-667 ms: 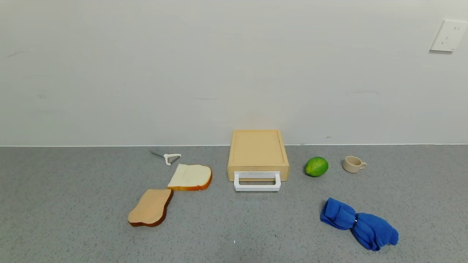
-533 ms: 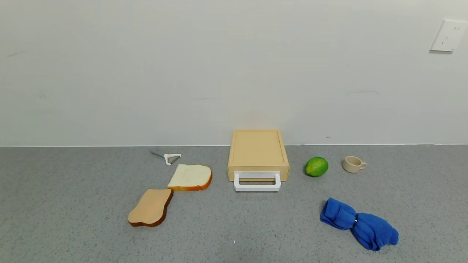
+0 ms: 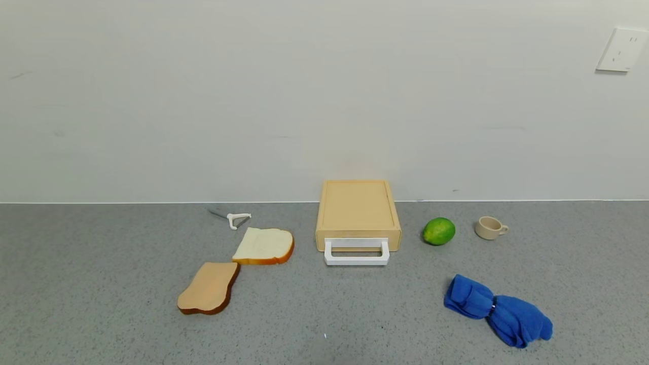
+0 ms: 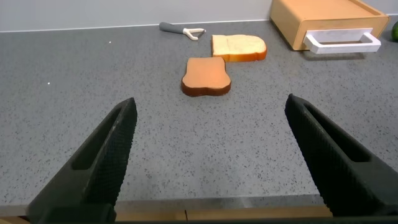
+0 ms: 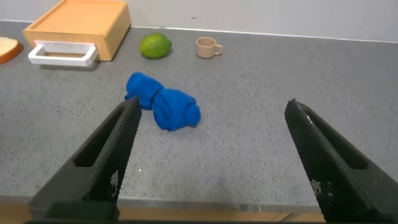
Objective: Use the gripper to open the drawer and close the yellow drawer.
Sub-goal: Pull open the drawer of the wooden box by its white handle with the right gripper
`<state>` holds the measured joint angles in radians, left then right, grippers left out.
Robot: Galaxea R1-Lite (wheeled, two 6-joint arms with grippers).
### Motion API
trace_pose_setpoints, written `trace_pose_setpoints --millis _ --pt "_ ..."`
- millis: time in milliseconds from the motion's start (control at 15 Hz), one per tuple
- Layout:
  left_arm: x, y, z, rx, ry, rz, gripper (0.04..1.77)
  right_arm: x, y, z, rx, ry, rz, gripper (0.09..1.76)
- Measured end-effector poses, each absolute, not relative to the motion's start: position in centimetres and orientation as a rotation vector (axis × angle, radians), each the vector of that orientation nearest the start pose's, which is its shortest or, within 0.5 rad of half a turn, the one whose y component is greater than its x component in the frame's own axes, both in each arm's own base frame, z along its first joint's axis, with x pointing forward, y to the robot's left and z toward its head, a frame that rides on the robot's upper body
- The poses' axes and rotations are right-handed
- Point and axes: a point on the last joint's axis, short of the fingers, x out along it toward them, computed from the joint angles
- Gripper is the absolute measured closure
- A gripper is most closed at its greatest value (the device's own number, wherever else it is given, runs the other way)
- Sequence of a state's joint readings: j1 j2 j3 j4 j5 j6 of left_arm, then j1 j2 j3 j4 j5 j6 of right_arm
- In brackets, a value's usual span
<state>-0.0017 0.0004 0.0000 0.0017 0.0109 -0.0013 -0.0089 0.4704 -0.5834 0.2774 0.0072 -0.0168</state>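
The pale yellow-tan drawer box (image 3: 358,209) stands against the back wall at the counter's middle, shut, with its white loop handle (image 3: 357,253) facing me. It also shows in the left wrist view (image 4: 323,22) and in the right wrist view (image 5: 81,26). Neither gripper shows in the head view. My left gripper (image 4: 211,109) is open and empty over the counter's front edge, left of the drawer. My right gripper (image 5: 211,112) is open and empty over the front edge, right of the drawer.
Two bread slices (image 3: 264,246) (image 3: 209,288) and a white peeler (image 3: 234,219) lie left of the drawer. A green lime (image 3: 439,231) and a small beige cup (image 3: 490,227) sit to its right. A blue cloth (image 3: 497,310) lies front right. A wall socket (image 3: 621,49) is at upper right.
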Motion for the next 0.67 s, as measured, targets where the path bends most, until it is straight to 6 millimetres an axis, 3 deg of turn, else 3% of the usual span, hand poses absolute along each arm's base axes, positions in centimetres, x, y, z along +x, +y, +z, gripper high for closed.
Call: trace_pose_setpoints --millis 267,333,667 --pt "-2.3 0.0 7.5 -0.001 0.002 0.009 0.09 -0.1 0.0 21.4 -0.015 0.164 0.000 0.15" --pt "-2.3 0.0 7.5 -0.001 0.002 0.009 0.09 0.7 0.0 22.2 -0.013 0.187 -0.001 0.15" --pt "-2.3 0.0 7.5 -0.001 0.002 0.009 0.09 9.4 0.4 27.2 0.043 0.357 0.025 0.15"
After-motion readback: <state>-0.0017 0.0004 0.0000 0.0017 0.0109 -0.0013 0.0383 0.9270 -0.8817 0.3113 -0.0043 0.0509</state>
